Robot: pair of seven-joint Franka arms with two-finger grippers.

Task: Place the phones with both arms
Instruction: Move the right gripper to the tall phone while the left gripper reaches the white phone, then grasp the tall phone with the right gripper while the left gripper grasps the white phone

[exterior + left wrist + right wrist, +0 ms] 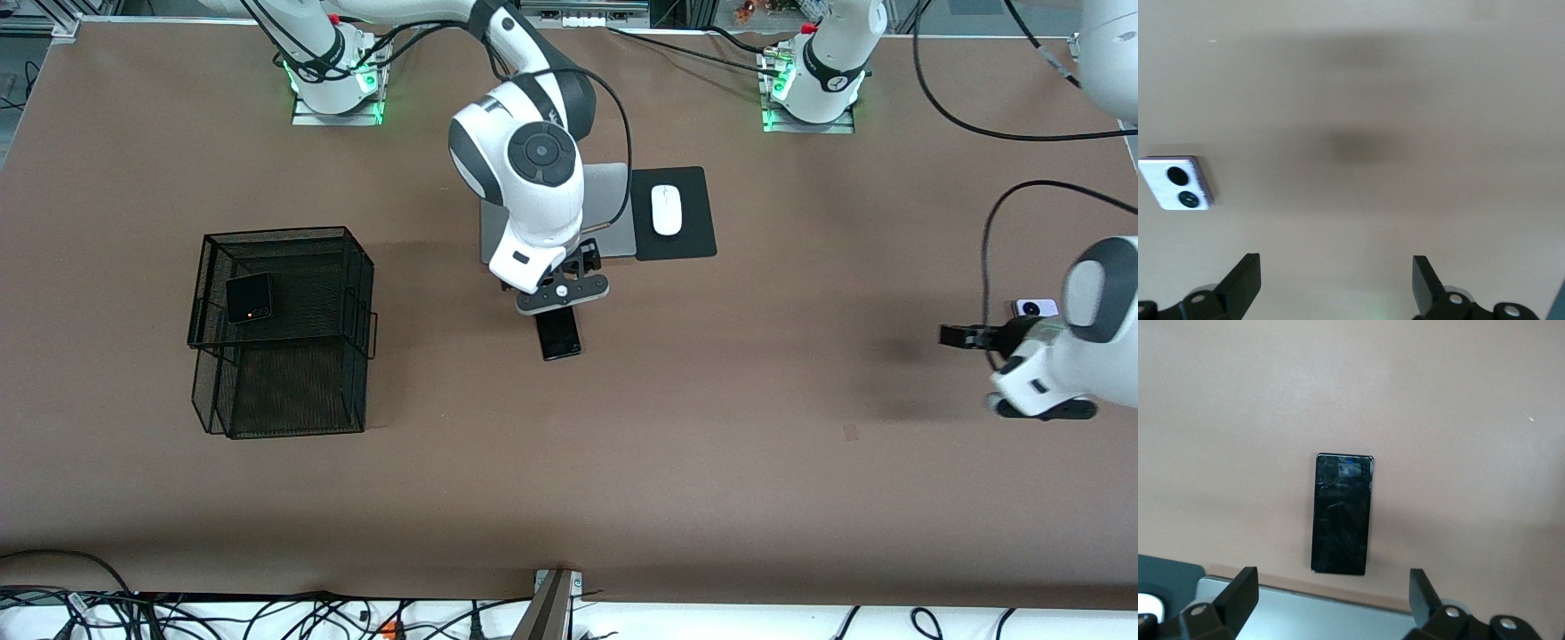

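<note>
Lying flat on the table (711, 444), the slab phone (1342, 513) is seen under the right gripper (1331, 597), centred between its wide-spread, empty jaws. The lilac-white flip phone (1177, 183) lies outside the left gripper (1337, 283), whose jaws are likewise spread. The black flip phone (249, 298) sits in the mesh basket (356, 267).

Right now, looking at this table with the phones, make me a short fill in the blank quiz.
1. The black flip phone lies in the ____ tier of the wire basket.
2. The right gripper hangs open over the ____ phone.
3. The white mouse rests on a black ____.
4. The lilac phone shows ____ black circles; the left gripper is open.

Missing: upper; slab; pad; two
</note>
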